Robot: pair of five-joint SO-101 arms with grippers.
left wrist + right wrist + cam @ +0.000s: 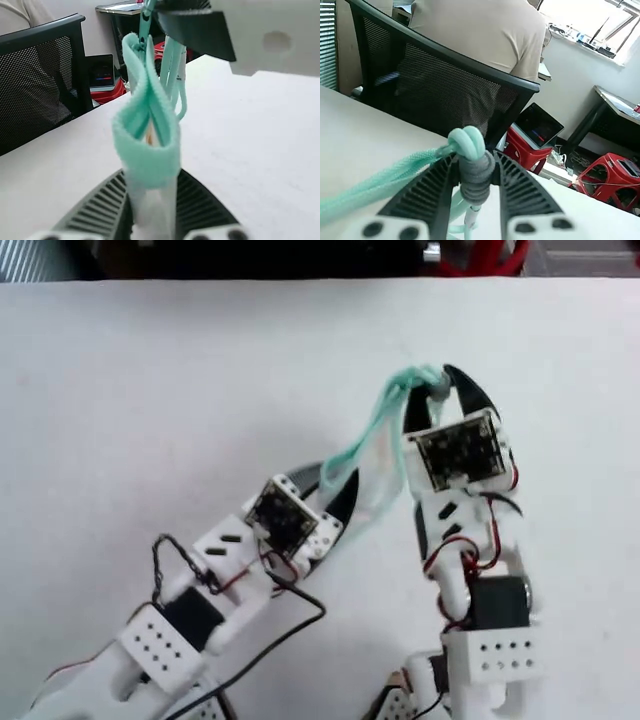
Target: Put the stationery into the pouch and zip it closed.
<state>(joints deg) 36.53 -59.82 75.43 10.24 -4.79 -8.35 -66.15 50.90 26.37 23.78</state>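
Above the white table (pixel 150 390), nearest the arm bases, your left gripper (pixel 333 498) is clenched on one end of the mint-green pouch (pixel 378 462), which stretches between the two arms and appears lifted off the tabletop. In the left wrist view the zip tapes (pixel 145 105) look parted just beyond that grasp. Something orange glints inside, but whether it is the stationery cannot be told. Farther out, your right gripper (pixel 440 383) is closed on the knotted pull cord (pixel 472 165) at the pouch's far end, its jaws pinching the grey wrap just under the mint knot. The danger lies in the tension. A pull that runs off the line of the zip could jam the slider or twist the fabric. The thin cord could slide out of the right jaws, or the soft end could creep out of the left. With the mouth possibly open in mid-air, any such slip could spill the contents onto the table.
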